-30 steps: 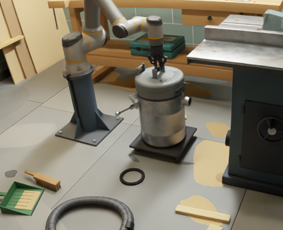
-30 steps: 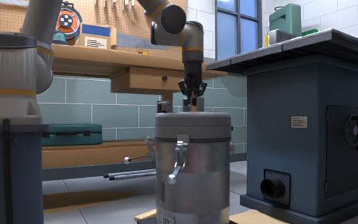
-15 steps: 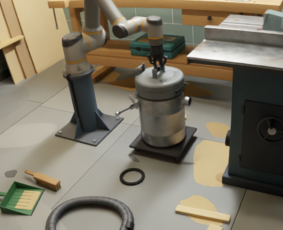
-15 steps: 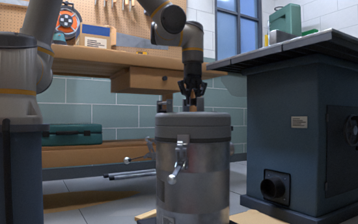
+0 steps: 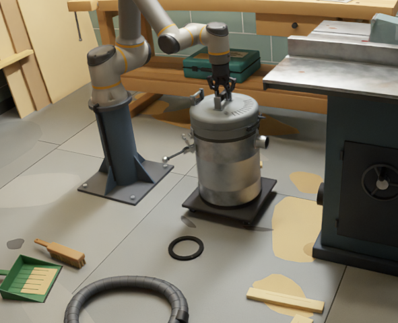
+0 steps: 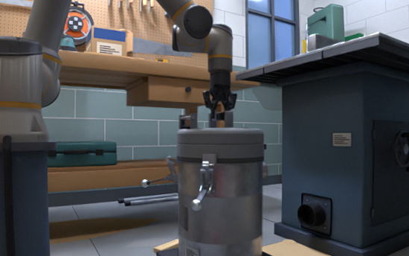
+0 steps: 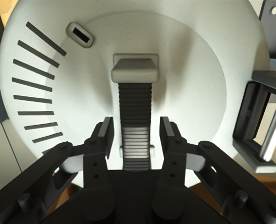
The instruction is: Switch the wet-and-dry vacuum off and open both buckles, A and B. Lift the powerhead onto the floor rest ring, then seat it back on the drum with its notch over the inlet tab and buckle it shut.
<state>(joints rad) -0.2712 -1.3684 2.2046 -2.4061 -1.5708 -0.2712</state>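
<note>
The powerhead's ribbed carry handle [image 7: 135,118] is partly hidden under my gripper [image 7: 136,131], which stands open astride it and holds nothing. The grey powerhead [image 5: 224,113] sits on the steel drum [image 5: 229,170], which stands on a dark wheeled base. In the side cameras the gripper [image 5: 221,93] [image 6: 219,105] points straight down over the powerhead's top. One buckle [image 6: 204,182] hangs loose with its lever swung down on the drum's near side, and another [image 5: 182,147] sticks out toward the arm's pedestal. The black floor rest ring [image 5: 185,247] lies on the tiles in front of the drum. A small rocker switch [image 7: 79,34] sits near the vent slots.
A green toolcase [image 5: 221,62] rests on the low shelf behind the vacuum. The table saw cabinet [image 5: 369,149] stands close on the right and the arm's pedestal [image 5: 122,153] on the left. A hose [image 5: 129,295], dustpan [image 5: 28,278], brush [image 5: 61,253] and wood strip [image 5: 285,299] lie on the floor.
</note>
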